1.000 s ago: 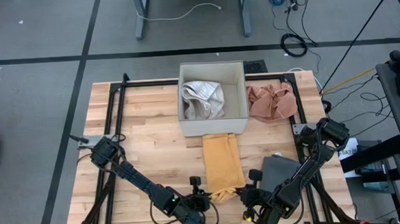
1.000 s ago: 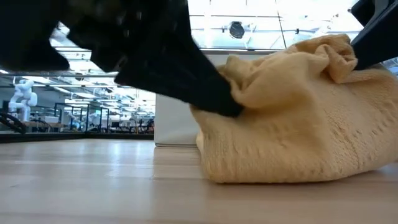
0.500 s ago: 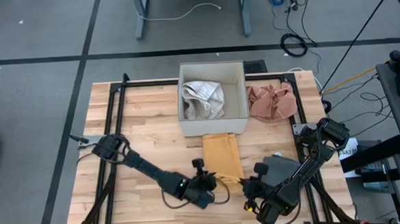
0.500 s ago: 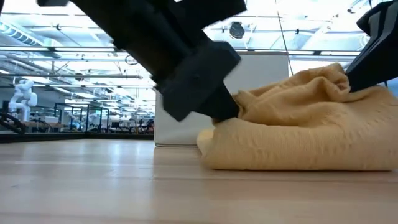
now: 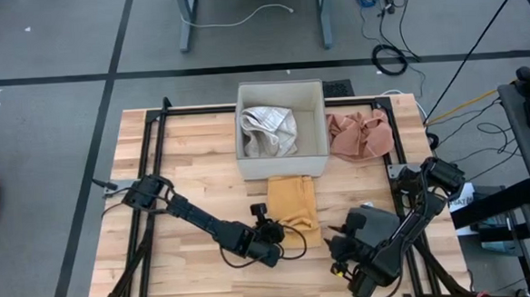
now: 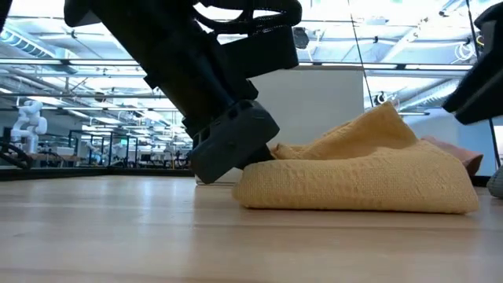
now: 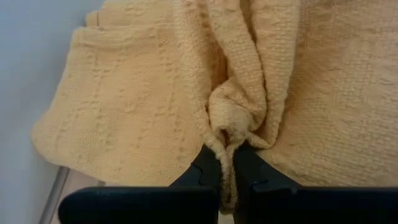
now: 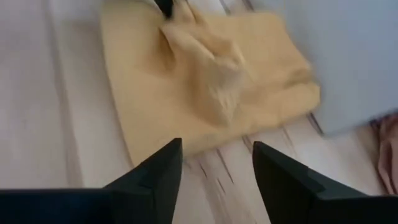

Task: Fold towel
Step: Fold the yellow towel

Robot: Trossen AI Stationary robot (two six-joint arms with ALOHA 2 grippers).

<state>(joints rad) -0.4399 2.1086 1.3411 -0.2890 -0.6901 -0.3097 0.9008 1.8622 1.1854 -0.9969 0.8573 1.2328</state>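
**Left pincer pinching the towel's folded edge; right pincer spread and clear**

The mustard-yellow woven towel (image 5: 292, 202) is lying on the pale wooden counter (image 5: 202, 161), just at 6 o'clock of the white open box (image 5: 281, 120). Its long axis is running 12 to 6. The left pincer (image 7: 226, 163) is pressing together on a bunched ridge of the towel's near edge, at about the towel's 7 o'clock corner. The right pincer (image 8: 214, 163) is standing spread and holding nothing, off the towel's 4 o'clock side, the cloth lying straight ahead of it. The left arm looks nearer, so laying the fold flat probably falls to it.
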